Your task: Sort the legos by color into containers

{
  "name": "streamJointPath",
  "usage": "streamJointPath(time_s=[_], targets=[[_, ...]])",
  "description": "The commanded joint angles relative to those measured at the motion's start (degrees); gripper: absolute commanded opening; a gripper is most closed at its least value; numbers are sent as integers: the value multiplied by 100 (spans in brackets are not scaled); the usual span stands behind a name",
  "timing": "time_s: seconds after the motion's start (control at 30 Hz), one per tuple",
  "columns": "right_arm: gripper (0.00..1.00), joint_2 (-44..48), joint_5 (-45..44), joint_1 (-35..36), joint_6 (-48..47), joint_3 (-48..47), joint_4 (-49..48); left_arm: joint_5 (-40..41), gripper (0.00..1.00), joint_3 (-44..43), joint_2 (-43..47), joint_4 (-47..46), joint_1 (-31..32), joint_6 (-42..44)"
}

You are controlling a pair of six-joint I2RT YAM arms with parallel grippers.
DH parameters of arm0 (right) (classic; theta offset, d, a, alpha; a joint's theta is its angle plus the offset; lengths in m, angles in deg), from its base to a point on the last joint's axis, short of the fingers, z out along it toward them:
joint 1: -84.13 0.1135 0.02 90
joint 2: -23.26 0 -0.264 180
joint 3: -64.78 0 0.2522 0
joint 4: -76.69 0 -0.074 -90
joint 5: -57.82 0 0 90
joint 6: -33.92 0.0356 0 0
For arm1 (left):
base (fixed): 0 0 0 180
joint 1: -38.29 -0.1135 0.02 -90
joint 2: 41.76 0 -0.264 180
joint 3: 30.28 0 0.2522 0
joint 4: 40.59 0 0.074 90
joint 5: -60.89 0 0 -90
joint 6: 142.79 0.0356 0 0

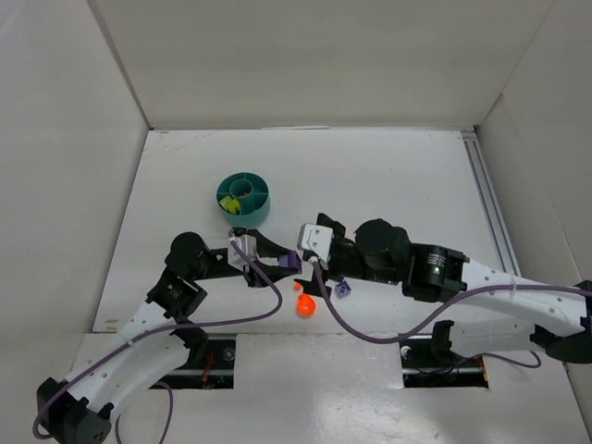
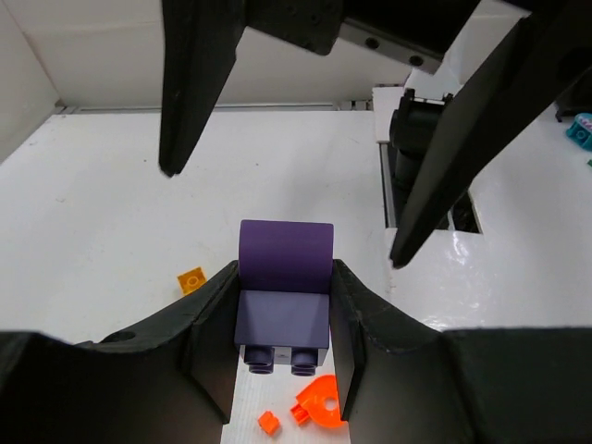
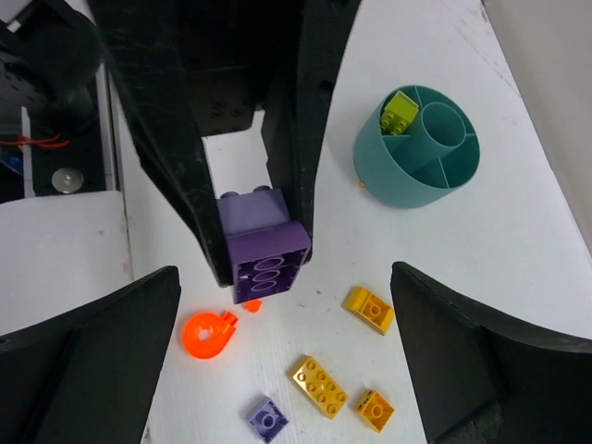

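Note:
My left gripper [image 2: 282, 270] is shut on a large purple lego [image 2: 284, 287], held high above the table. My right gripper [image 3: 285, 282] stands wide open, its fingers [image 2: 199, 83] on either side of that brick's far end and clear of it. On the table lie an orange-red ring piece [image 3: 207, 333], a tiny orange-red bit [image 3: 252, 304], three orange-yellow bricks [image 3: 319, 385] and a small purple brick [image 3: 267, 418]. The teal dish [image 1: 257, 213] sits behind both grippers, with a lime green brick [image 3: 400, 109] in one compartment.
White walls box in the table on three sides. A metal rail [image 1: 488, 199] runs along the right edge. Cables loop from both arms near the front edge [image 1: 277, 310].

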Motion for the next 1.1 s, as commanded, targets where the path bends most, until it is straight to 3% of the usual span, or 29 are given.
streamJointPath(time_s=[0.0, 0.17, 0.33, 0.5, 0.8, 1.07], targets=[[99, -233, 664, -261, -127, -296, 85, 82, 0, -370, 166, 189, 2, 635], [95, -637, 1516, -744, -778, -507, 138, 363, 0, -422, 228, 399, 2, 871], [86, -831, 3683, -1438, -1104, -419, -309, 374, 0, -422, 114, 471, 2, 1171], [73, -946, 4716, -1878, -1358, -419, -363, 268, 0, -483, -1, 523, -51, 1294], [68, -1139, 4831, -1879, -1131, -419, -249, 153, 0, -484, -62, 268, -51, 1233], [65, -1367, 4330, -1984, -814, -419, -178, 267, 0, -484, 60, 329, -51, 1233]])
